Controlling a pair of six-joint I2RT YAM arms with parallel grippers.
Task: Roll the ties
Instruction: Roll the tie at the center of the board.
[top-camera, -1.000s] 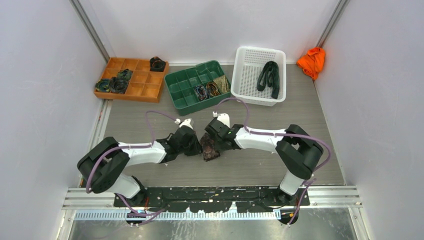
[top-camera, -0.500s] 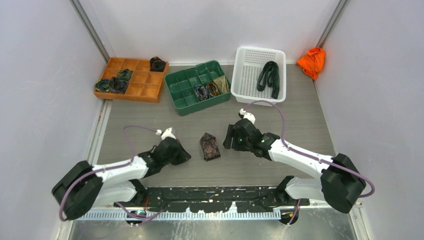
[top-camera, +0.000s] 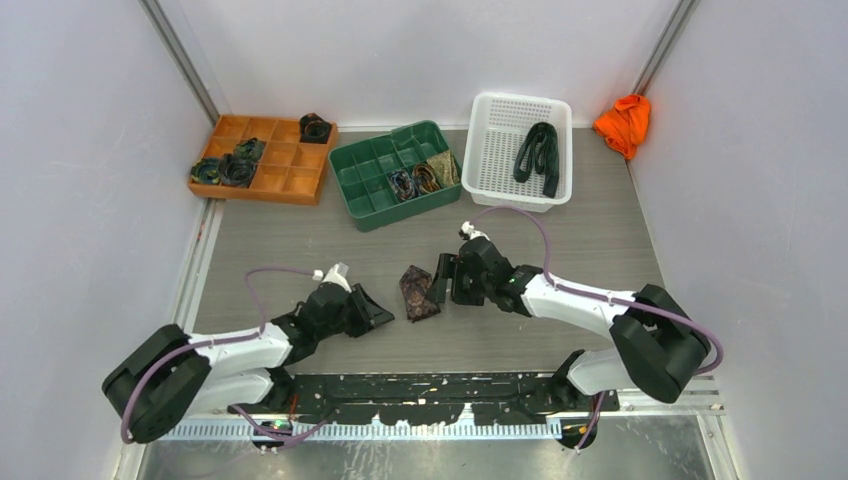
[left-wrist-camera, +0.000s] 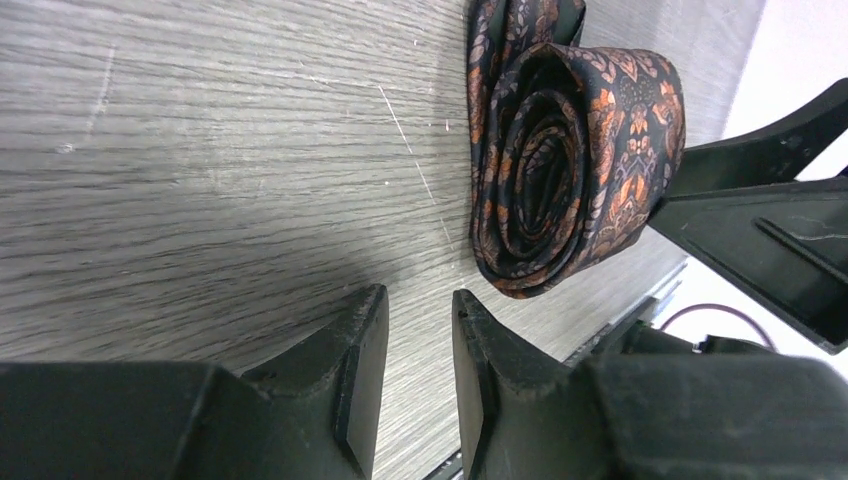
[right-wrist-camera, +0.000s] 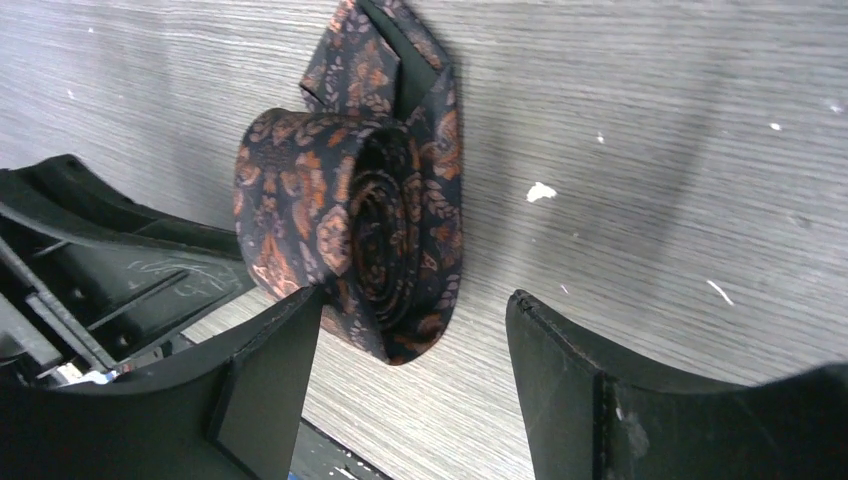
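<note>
Leftmost on the table (top-camera: 560, 220), at about ten o'clock from its middle, sits an orange tray (top-camera: 290, 180) with several coiled ties (top-camera: 237, 170) in its compartments. Below it the left gripper (top-camera: 385, 317) lies low on the wood, pointing toward three o'clock. In its wrist view the left gripper (left-wrist-camera: 420, 300) has its fingers only a narrow slit apart, with nothing between them.

Just beyond those tips, near the centre of the table, is the rolled tie (top-camera: 419, 293). It is a dark coil with an orange leaf pattern (left-wrist-camera: 570, 170), standing on its edge with a short flat tail running out toward twelve o'clock.

At three o'clock of the coil is the right gripper (top-camera: 441, 283), its jaws spread wide. In the wrist view the right gripper (right-wrist-camera: 415, 310) straddles the near end of the rolled tie (right-wrist-camera: 365, 230) without clamping it.

At twelve o'clock a green tray (top-camera: 365, 190) holds more coils (top-camera: 425, 177). At one o'clock a white basket (top-camera: 495, 150) holds an unrolled dark green tie (top-camera: 538, 155). At two o'clock an orange cloth (top-camera: 623, 123) lies against the wall.
</note>
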